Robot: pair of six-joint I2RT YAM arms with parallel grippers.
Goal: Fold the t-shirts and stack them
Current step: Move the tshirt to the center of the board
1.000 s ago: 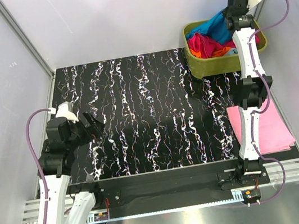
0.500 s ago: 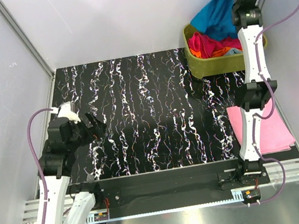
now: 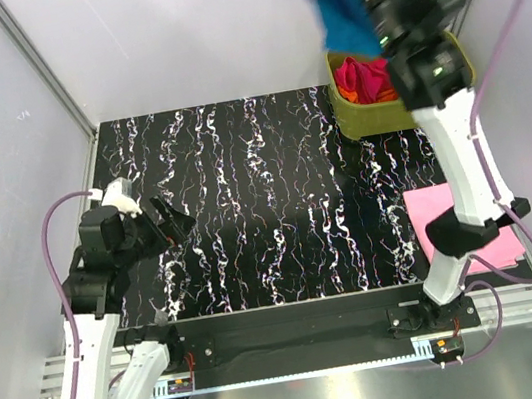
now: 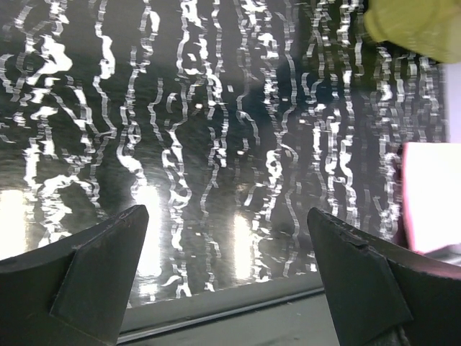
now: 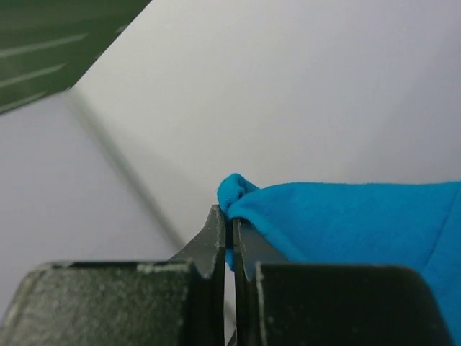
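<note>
Your right gripper [image 5: 232,229] pinches a small bunched edge of the cyan-blue t-shirt [image 3: 343,17], with the jaws pressed almost flat on the cloth. The shirt hangs high in the air above the olive-green tub [image 3: 375,117], where a magenta shirt [image 3: 358,79] and an orange one [image 3: 387,94] lie crumpled. Expect the shirt to handle as light, limp cloth: it will swing, drape and bunch, and a thin pinch like this could slip. To spread it on the marbled table [image 3: 265,190], take hold at a shoulder seam or hem corner. Your left gripper [image 4: 225,216] hovers over the table with its jaws spread wide, holding nothing. A folded pink t-shirt [image 3: 427,219] lies at the table's near right.
</note>
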